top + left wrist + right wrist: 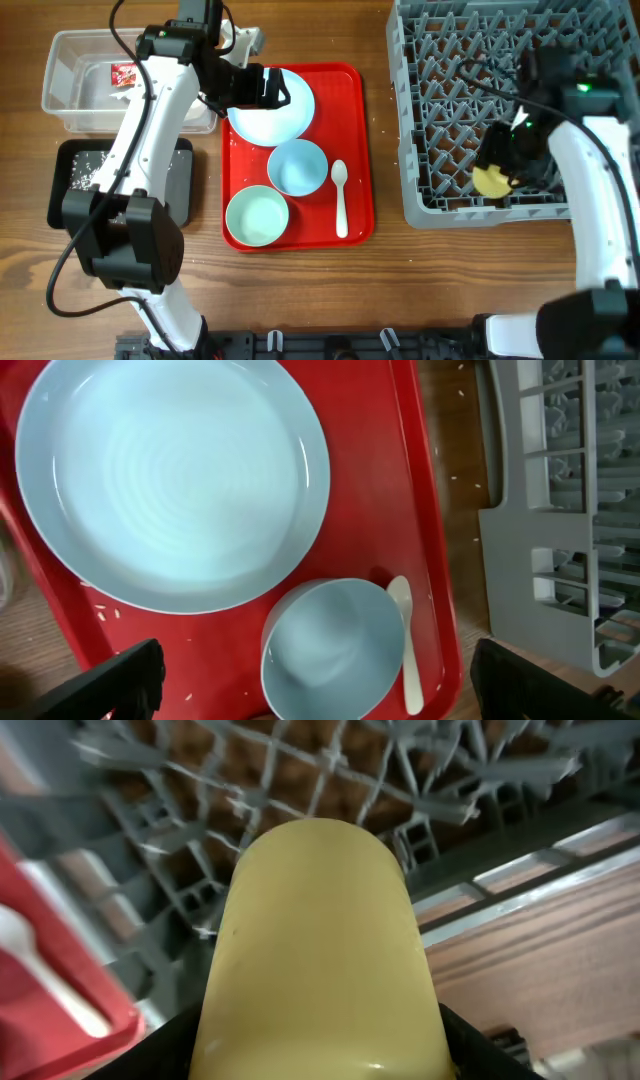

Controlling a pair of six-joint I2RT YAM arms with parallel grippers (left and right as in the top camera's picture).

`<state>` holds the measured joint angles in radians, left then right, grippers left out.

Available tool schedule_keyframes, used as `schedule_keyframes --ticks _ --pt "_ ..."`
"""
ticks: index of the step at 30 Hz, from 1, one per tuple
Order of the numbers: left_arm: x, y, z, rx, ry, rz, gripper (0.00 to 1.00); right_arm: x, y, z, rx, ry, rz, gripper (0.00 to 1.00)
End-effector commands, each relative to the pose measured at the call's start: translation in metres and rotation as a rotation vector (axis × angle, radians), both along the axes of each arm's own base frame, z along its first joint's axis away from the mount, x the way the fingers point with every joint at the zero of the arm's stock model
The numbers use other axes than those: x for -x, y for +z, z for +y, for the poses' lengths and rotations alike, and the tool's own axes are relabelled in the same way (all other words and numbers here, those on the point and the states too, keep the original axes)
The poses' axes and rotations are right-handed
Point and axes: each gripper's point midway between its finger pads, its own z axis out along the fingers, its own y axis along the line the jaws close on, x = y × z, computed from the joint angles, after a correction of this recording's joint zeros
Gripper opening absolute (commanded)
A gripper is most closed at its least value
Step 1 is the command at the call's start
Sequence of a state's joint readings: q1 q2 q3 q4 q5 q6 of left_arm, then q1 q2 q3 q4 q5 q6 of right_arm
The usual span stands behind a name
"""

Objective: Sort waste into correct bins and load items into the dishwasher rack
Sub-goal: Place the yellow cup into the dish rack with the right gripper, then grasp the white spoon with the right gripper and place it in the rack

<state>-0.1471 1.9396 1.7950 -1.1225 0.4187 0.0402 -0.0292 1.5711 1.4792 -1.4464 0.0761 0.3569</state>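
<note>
My left gripper point(270, 88) is open and empty above the pale blue plate point(272, 108) on the red serving tray; the plate point(170, 480) takes up the upper left of the left wrist view. The light blue bowl point(297, 167), also in the left wrist view point(335, 650), the pale green bowl point(257, 216) and the white spoon point(340, 198) lie on the tray. My right gripper point(497, 172) is shut on the yellow cup point(320, 950), above the grey dishwasher rack point(430, 150) at its front edge. The red wrapper point(125, 75) lies in the clear tub point(60, 70). Rice grains point(85, 170) lie in the black tray point(180, 180).
The red serving tray point(355, 120) sits mid-table between the bins and the rack. A few rice grains point(110, 610) lie on it. The rack's wall point(520, 530) is close to the tray's right side. Wooden table point(450, 280) lies in front.
</note>
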Motion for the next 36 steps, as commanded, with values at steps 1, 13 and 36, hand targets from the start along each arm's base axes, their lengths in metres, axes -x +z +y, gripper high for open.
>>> schedule_keyframes --ticks 1,13,36 --pt "-0.002 -0.003 0.003 -0.028 0.002 -0.004 0.98 0.001 -0.033 0.001 -0.001 -0.006 0.071 0.54" --pt "0.001 -0.004 0.004 -0.029 0.002 0.011 0.98 -0.026 -0.054 0.027 -0.149 0.079 -0.029 0.98" --pt "0.003 0.002 0.095 -0.036 0.376 0.125 0.99 -0.044 -0.056 0.252 -0.164 0.652 -0.099 0.79"
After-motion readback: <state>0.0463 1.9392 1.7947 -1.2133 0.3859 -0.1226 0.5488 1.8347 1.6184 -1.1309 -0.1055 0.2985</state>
